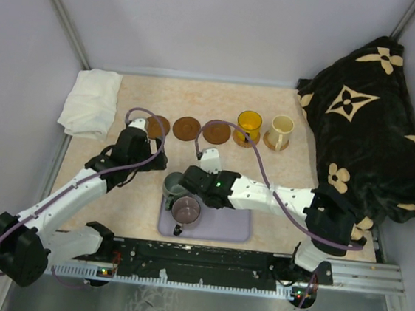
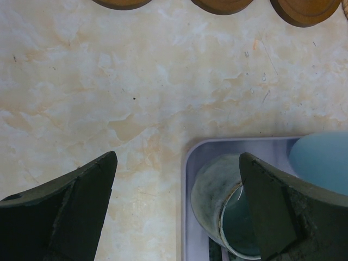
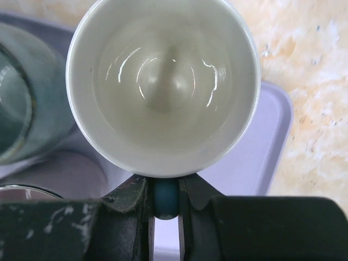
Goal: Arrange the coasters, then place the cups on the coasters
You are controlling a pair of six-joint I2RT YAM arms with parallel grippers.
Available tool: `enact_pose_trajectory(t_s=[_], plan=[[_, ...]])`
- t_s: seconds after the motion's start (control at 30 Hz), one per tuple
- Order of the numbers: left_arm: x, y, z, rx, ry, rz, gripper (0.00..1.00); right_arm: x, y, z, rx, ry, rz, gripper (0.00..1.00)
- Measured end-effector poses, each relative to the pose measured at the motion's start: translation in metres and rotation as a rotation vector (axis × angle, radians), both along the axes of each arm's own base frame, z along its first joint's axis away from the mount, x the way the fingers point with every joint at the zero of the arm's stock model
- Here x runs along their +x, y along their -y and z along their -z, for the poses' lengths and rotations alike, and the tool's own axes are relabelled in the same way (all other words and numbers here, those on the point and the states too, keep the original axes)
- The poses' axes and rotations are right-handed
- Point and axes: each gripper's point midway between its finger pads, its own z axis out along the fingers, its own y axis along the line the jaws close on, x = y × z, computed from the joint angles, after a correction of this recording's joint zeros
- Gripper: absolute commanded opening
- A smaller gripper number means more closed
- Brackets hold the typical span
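– Two cups sat on coasters, is it right? And where were the other three?

– Yes. The yellow-orange cup (image 1: 249,123) and the cream cup (image 1: 281,126) each stood on a coaster, well beyond the right end effector (image 3: 165,187) and a little to its right. Of the other three, two were on the lavender tray (image 1: 229,228) and one was held above it.

– What did the right end effector hold?

– It was closed narrow on the light blue handle (image 3: 165,198) of the white cup (image 3: 163,81). The mouth of this cup faced the wrist camera. Just beside it, to the left of the end effector, was the dark grey-green cup (image 3: 27,92); I could not tell if the two cups touched. The mauve cup (image 1: 186,210) stood upright behind the end effector, toward the arm bases.

– And the left end effector (image 2: 178,157)?

– It stood wide and held nothing, above the marbled tabletop (image 2: 109,81) at a corner of the tray. Its right finger (image 2: 272,206) was just in front of the grey-green cup. Ahead of it three coasters lay bare in a row: the first bare coaster (image 1: 158,126), the second bare coaster (image 1: 188,128) and the third bare coaster (image 1: 216,133), each apart from the next.
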Motion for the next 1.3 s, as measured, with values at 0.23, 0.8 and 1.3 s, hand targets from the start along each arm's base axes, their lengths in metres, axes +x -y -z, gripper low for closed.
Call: enact_pose_trajectory(t_s=[0.23, 0.8, 1.3], plan=[[0.000, 0.001, 0.001, 0.003, -0.001, 0.004, 0.99, 0.031, -0.024, -0.031, 0.024, 0.097, 0.005, 0.00], [0.002, 0.004, 0.017, 0.031, -0.049, 0.025, 0.99, 0.181, -0.014, -0.039, 0.049, 0.183, 0.228, 0.00], [0.002, 0.011, 0.023, 0.013, -0.070, 0.054, 0.99, 0.232, -0.014, -0.027, 0.068, 0.150, 0.268, 0.00]])
